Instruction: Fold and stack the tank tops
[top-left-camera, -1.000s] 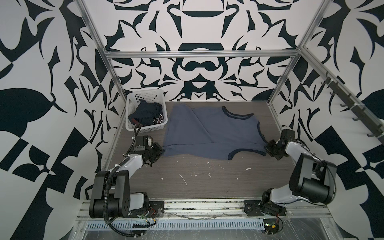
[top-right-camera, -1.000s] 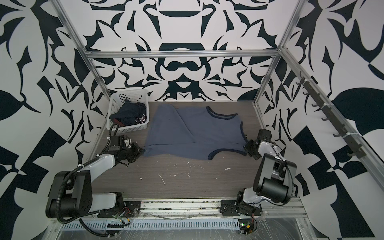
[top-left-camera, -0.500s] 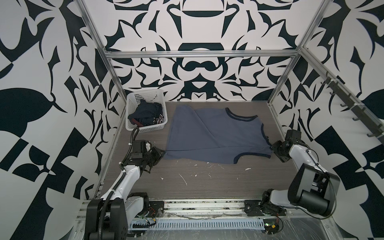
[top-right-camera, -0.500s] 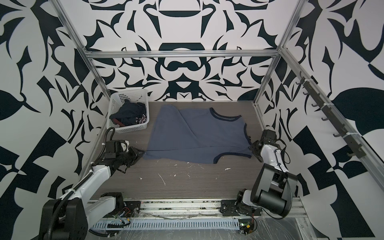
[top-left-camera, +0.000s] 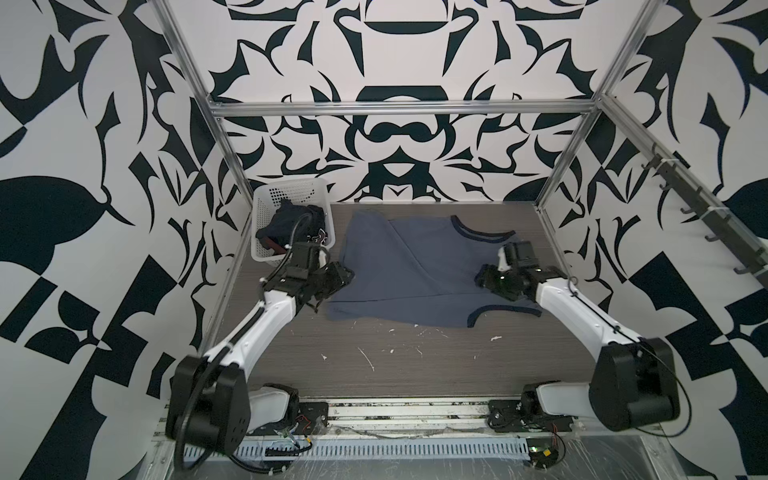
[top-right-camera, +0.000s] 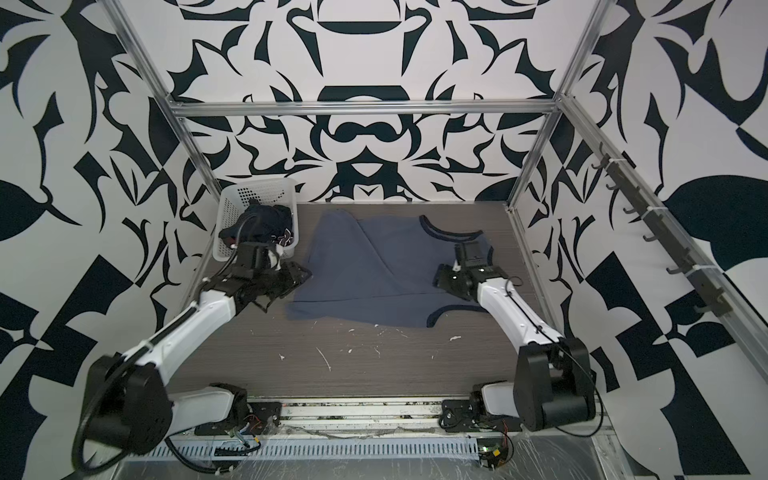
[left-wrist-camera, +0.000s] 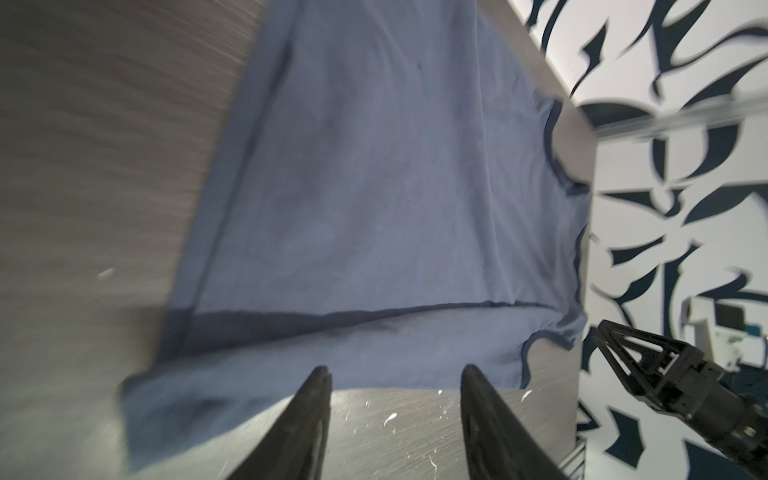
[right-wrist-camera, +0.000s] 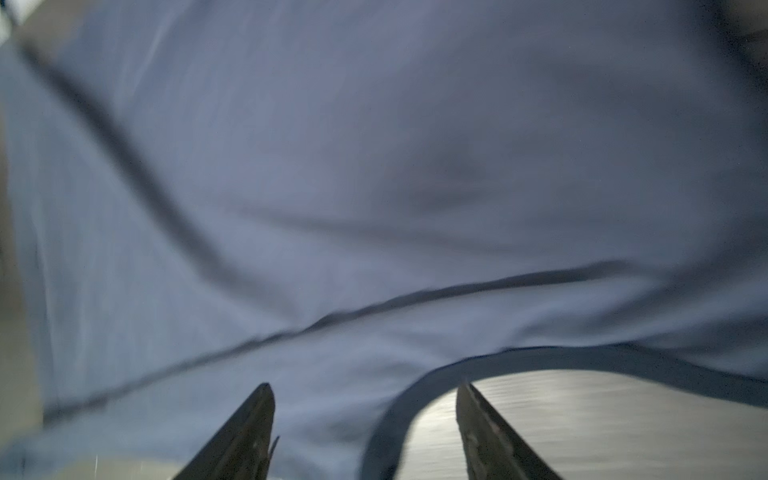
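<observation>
Top views both show you a task barely begun: the slate-blue cloth tank top with navy trim lies spread mid-frame on the dark wood-grain table, seemingly one flap folded over, while the navy cloth tank top sits bunched in the white perforated plastic basket at upper left. Your left gripper, jaws apart and empty, is at the spread top's left edge; your right gripper, likewise parted and empty, hangs over its right end
</observation>
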